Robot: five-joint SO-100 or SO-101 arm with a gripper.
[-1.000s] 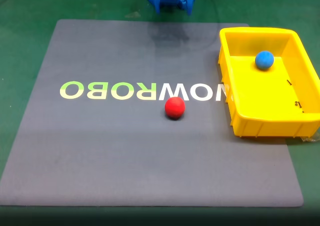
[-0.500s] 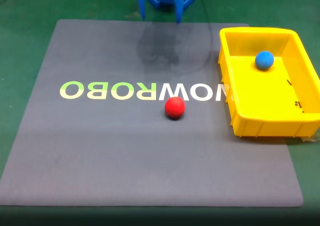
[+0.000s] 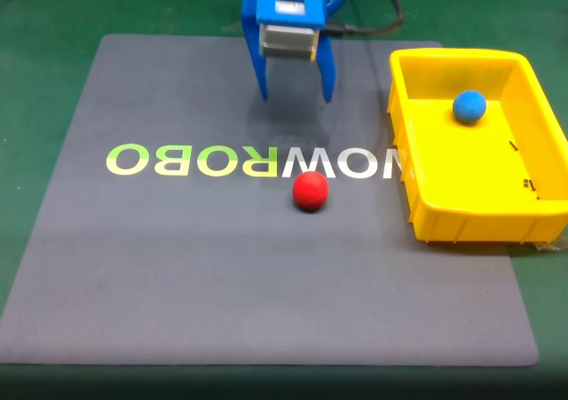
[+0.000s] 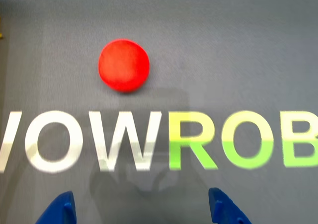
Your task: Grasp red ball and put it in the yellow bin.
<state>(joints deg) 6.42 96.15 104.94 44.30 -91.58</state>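
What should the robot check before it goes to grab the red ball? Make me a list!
1. Jaws open wide enough: ok. The gripper has its jaws spread and empty.
2. Red ball free to grab: ok. It sits alone on the mat, just past the white letters.
3. Lined up: not ok. In the wrist view the ball sits left of the middle between the jaws.
4. Close enough: not ok. The gripper is on the far side of the letters from the ball.
5. Yellow bin has room: ok. A blue ball lies at its far end; the rest is bare.
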